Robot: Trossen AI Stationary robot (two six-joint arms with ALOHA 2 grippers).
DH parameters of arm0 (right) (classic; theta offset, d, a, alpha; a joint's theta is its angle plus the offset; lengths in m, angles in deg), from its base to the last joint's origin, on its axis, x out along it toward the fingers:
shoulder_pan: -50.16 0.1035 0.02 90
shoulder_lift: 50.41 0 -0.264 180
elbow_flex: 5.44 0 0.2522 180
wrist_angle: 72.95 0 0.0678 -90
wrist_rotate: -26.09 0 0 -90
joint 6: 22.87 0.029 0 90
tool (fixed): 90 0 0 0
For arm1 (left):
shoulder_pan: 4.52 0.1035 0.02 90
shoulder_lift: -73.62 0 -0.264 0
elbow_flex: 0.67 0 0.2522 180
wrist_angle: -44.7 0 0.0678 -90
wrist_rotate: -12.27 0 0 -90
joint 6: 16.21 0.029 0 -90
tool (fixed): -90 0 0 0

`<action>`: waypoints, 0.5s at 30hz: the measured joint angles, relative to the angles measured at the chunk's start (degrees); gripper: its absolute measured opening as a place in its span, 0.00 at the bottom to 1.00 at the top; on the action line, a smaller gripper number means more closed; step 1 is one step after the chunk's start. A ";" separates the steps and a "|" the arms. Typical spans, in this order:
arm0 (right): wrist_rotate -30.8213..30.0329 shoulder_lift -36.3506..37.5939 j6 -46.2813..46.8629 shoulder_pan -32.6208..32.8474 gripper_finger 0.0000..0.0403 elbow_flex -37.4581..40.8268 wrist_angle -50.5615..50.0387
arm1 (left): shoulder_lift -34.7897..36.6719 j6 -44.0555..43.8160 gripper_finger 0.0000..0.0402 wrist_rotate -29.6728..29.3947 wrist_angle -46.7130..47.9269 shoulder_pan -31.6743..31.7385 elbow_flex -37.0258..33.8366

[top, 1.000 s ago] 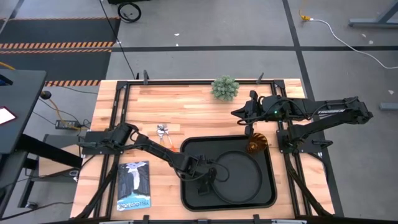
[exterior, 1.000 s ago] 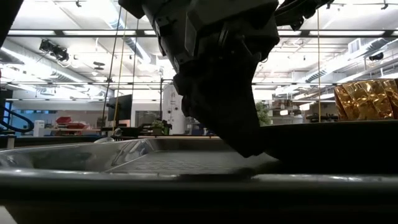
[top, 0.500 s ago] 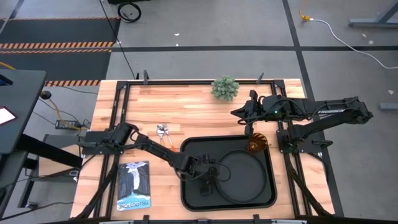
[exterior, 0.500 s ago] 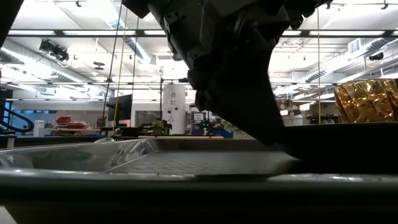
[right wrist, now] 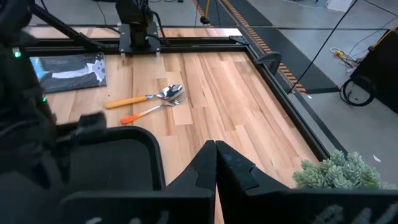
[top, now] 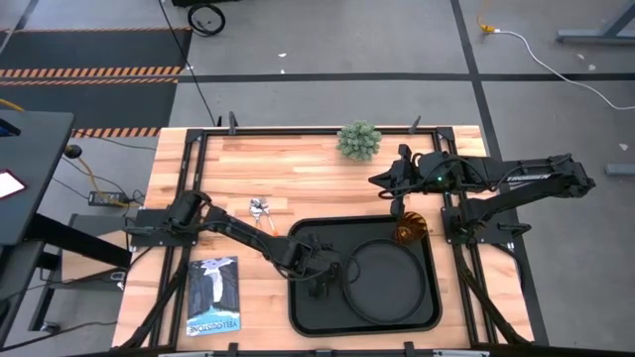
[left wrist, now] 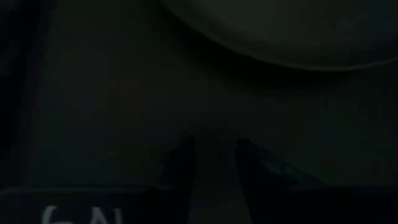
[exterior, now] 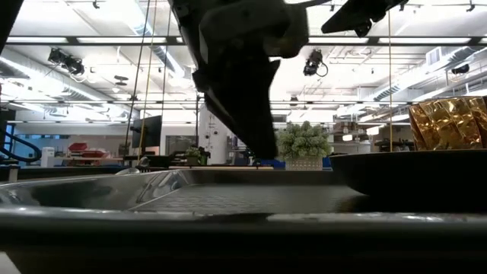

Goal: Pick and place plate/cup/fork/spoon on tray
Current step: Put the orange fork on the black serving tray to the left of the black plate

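Plate [top: 382,281]: you have it flat inside the tray [top: 308,313], toward its right half.
Change: your left gripper [top: 324,283], which was over the plate's left rim a second ago, has backed off to the tray floor just beside it; the plate looks delivered.
Left jaws: parted a little, holding nothing as far as the dark wrist view shows.
Right gripper [top: 396,203]: waits above the cup [top: 407,232]; jaws closed, empty.
Cup: in the tray's far right corner.
Fork [right wrist: 151,110] and spoon [right wrist: 144,97]: together on the bench, near the tray's far left corner.
Around: plant ball [top: 358,140], booklet [top: 213,296]; neither blocks you.
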 joint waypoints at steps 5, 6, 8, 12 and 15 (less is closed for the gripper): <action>0.00 0.00 1.05 0.00 0.02 0.29 -0.72 | 0.41 -0.98 0.31 -1.10 5.91 0.00 0.00; 0.00 0.00 1.06 0.00 0.02 0.58 -0.13 | 0.41 -1.01 0.31 -1.06 7.42 0.00 0.00; 0.00 0.00 1.07 0.00 0.02 1.09 0.26 | 0.41 -1.77 0.31 -1.16 10.46 -0.03 0.00; 0.00 0.01 1.07 0.00 0.02 2.50 2.59 | 0.86 -5.74 0.31 -4.32 18.21 -0.04 0.00; -0.05 0.00 0.91 0.00 0.02 3.74 4.91 | 1.75 -7.75 0.31 -8.79 22.67 -0.29 0.00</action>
